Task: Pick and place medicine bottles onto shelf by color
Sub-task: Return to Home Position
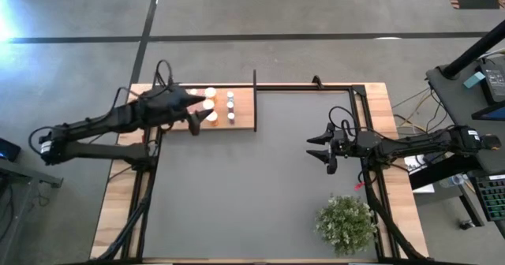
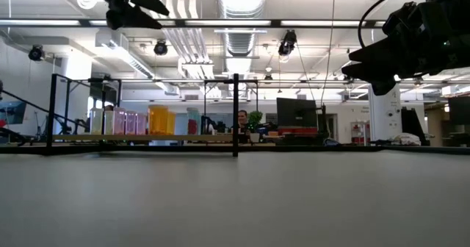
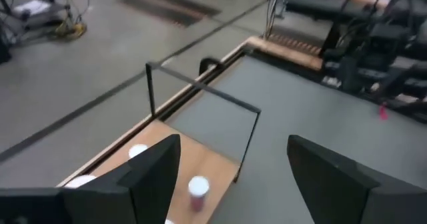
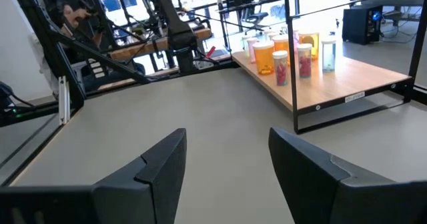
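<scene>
Covering the left end of the shelf (image 1: 245, 107) in the overhead view's upper left, the left arm hides some medicine bottles (image 1: 230, 106); there only white caps show and body colours are unclear. The left fingers (image 1: 194, 125) hang spread wide and empty over the shelf's middle. The low view, middle left, shows pink and orange bodies in a row beside a black post (image 2: 235, 115). The right fingers (image 1: 318, 139), wide and empty, hover centre right above the desk (image 1: 237, 194); a plant (image 1: 346, 224) sits lower right.
</scene>
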